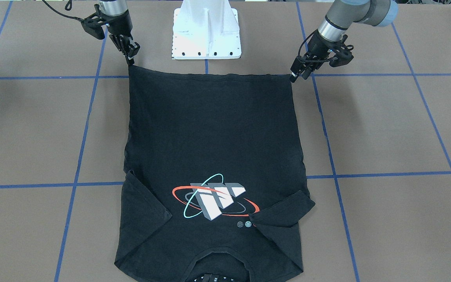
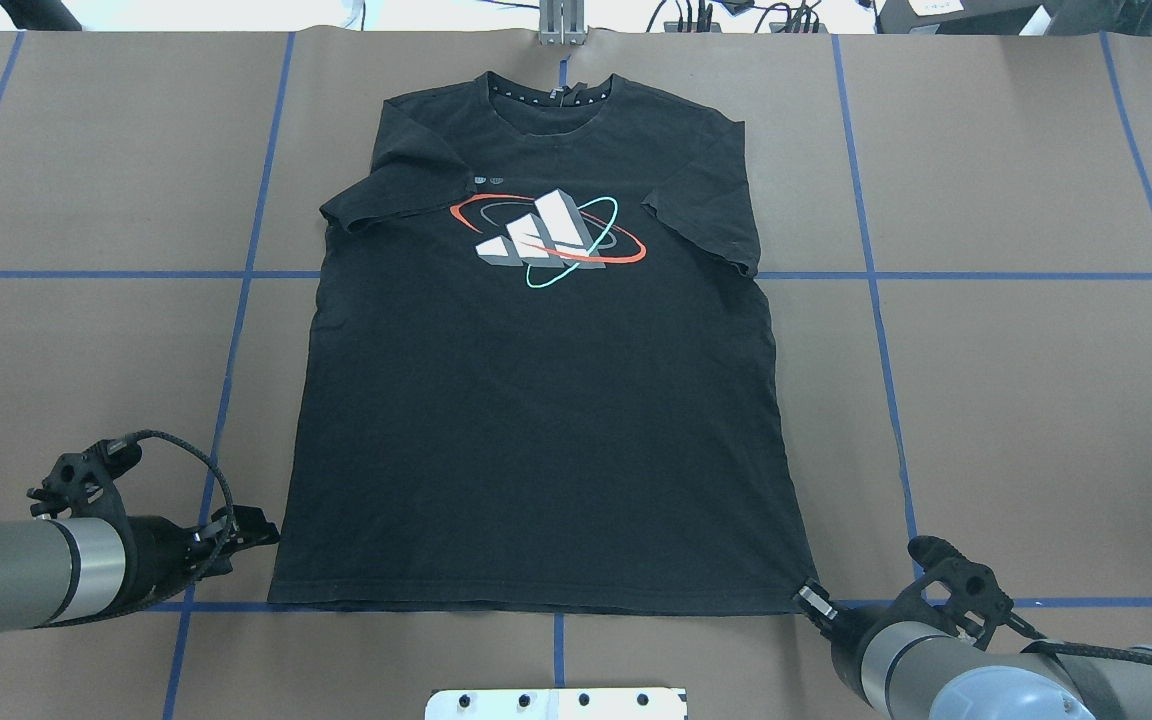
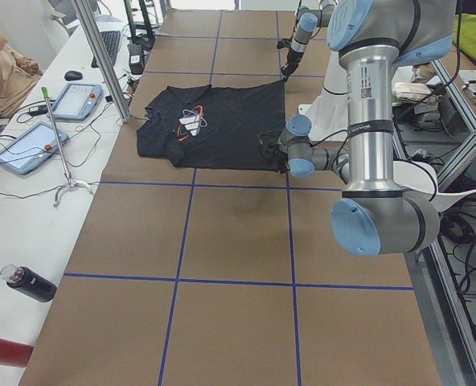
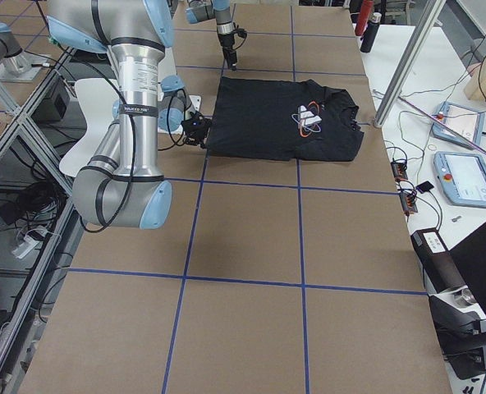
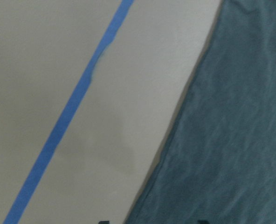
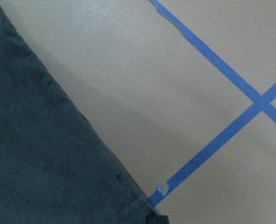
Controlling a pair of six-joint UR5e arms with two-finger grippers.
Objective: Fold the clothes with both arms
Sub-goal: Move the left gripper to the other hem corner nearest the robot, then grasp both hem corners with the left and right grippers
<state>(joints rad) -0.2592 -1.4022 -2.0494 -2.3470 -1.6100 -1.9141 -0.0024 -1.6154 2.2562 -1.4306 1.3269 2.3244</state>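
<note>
Lying flat and logo-up, the T-shirt (image 2: 536, 420) sits square in the middle of the table (image 2: 1036, 400), with its collar on the far side from the robot and its hem on the near side. That puts each hem corner within easy reach of one arm. Both sleeves are tucked in over the chest beside the logo (image 2: 546, 235), so the outline is close to a plain rectangle, which I judge makes an even fold simpler.

The left gripper (image 1: 294, 76) is down at one hem corner. Its wrist view shows two dark fingertips apart at the bottom edge with the shirt's side edge running between them, so it seems spread and has hold of nothing yet. The right gripper (image 1: 130, 60) points at the other corner, its tip touching the cloth. Its fingers are shut and pinch the hem. The hem lies flat except at this corner, which is lifted slightly.

Brown paper covers the table, marked into big squares by blue tape lines (image 2: 876, 330). The robot's white base (image 1: 206, 31) stands just behind the hem. Beside the table, past the collar, a white bench holds two tablets (image 3: 29, 149) and a dark bottle (image 3: 27, 283).
</note>
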